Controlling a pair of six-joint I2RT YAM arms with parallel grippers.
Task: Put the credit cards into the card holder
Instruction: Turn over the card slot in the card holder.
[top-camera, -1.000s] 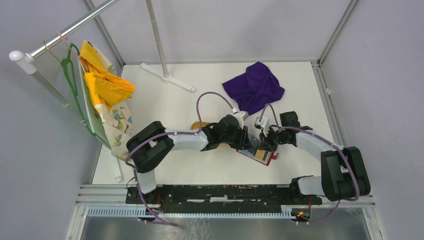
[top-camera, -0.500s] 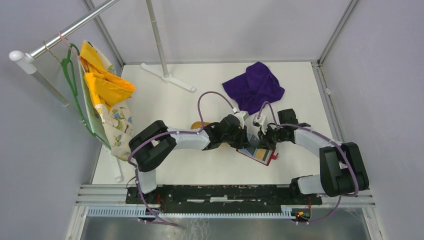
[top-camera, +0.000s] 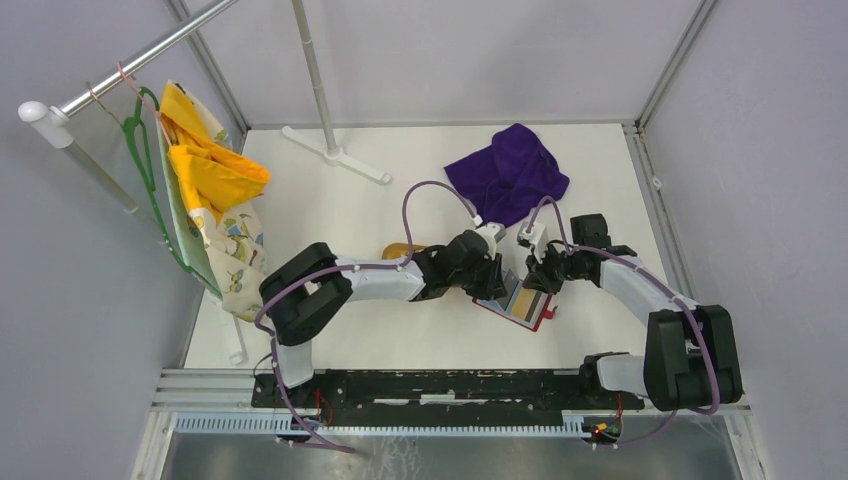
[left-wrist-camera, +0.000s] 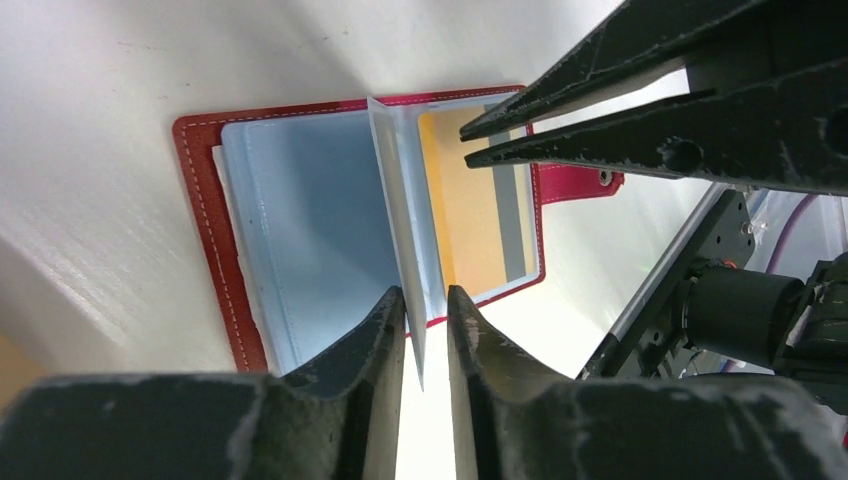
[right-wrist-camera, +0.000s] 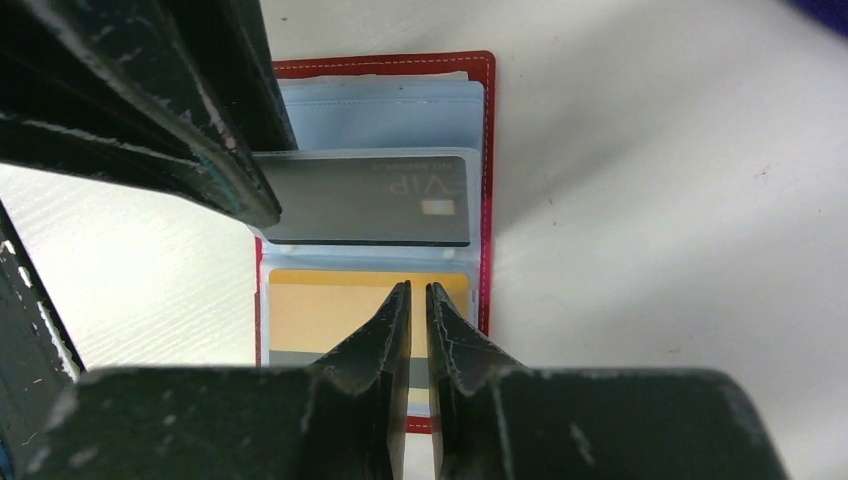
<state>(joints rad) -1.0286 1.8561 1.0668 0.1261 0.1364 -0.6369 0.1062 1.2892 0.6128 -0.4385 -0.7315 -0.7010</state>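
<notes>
The red card holder (top-camera: 540, 318) lies open on the table in front of both arms. It also shows in the left wrist view (left-wrist-camera: 205, 200) and the right wrist view (right-wrist-camera: 487, 150). My left gripper (left-wrist-camera: 425, 300) is slightly open around the edge of a clear sleeve page (left-wrist-camera: 395, 190) and holds it upright. A dark grey card (right-wrist-camera: 370, 200) marked VIP sits in that page. An orange card with a grey stripe (right-wrist-camera: 320, 305) lies in the sleeve on the holder's right half. My right gripper (right-wrist-camera: 418, 292) is shut and empty, just above the orange card.
A purple cloth (top-camera: 508, 175) lies at the back right. A tan wooden tray (top-camera: 398, 250) shows partly behind the left arm. A white rack foot (top-camera: 335, 152) stands at the back. Yellow and patterned garments (top-camera: 210, 180) hang at the left edge.
My right gripper has risen a little and moved slightly toward the back, uncovering the orange card in the holder. My left gripper still holds the sleeve page and has barely moved.
</notes>
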